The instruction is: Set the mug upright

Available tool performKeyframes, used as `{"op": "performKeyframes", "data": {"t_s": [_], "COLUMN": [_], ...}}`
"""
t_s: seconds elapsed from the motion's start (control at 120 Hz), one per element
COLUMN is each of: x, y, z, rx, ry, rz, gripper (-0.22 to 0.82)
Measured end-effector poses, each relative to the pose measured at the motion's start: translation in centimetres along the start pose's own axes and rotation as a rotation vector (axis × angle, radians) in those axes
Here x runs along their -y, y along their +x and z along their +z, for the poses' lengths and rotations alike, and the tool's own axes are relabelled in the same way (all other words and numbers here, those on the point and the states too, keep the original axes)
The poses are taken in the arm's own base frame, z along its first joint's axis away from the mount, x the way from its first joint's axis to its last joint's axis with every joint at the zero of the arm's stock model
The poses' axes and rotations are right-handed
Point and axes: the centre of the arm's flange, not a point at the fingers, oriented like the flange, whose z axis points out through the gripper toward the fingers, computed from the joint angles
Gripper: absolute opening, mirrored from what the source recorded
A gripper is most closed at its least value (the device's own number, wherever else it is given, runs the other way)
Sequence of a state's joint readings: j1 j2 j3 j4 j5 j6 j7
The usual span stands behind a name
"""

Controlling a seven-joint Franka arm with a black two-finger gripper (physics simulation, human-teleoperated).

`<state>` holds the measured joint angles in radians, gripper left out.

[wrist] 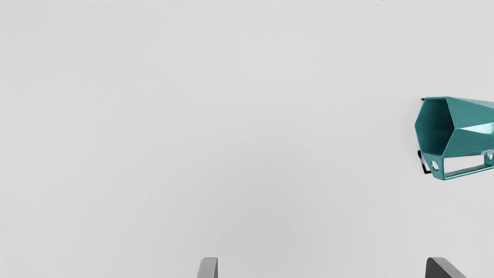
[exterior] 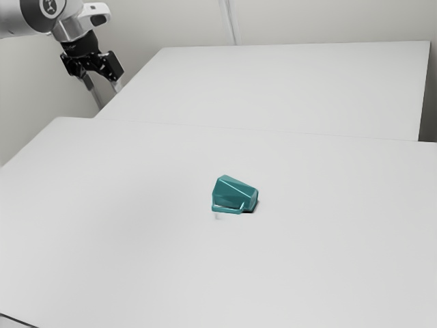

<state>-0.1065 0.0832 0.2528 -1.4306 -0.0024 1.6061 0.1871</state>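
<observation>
In the exterior view my gripper point(exterior: 103, 87) hangs at the upper left, well away from the mug. A teal faceted mug point(exterior: 234, 194) lies on its side on the white table, its base toward the exterior view's right and its handle on the side facing that camera. The wrist view has the mug point(wrist: 472, 129) with its hollow mouth visible and its far end cut off by the picture's edge. Wide apart, the two fingertips of my gripper point(wrist: 322, 266) stand open with nothing between them.
The mug rests near the middle of the white table point(exterior: 136, 260). Behind it is another white surface point(exterior: 293, 89), with pale walls beyond. A thin dark line crosses the exterior view's lower left corner.
</observation>
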Motion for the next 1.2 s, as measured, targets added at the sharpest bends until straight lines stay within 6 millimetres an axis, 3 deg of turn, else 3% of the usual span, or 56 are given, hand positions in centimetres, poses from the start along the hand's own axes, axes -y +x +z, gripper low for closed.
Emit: {"op": "performKeyframes", "data": {"t_s": [0.375, 0.658, 0.95, 1.2], "x": [0.3, -0.9, -2.4, -3.5], "y": [-0.2, -0.8, -1.9, -2.8], "z": [0.7, 5.0, 10.6, 14.2], "rx": [0.002, 0.024, 0.056, 0.074], "ry": [0.0, -0.061, -0.244, -0.375], "rz": [0.018, 0.028, -0.021, -0.067], "gripper": [0.59, 0.59, 0.59, 0.59]}}
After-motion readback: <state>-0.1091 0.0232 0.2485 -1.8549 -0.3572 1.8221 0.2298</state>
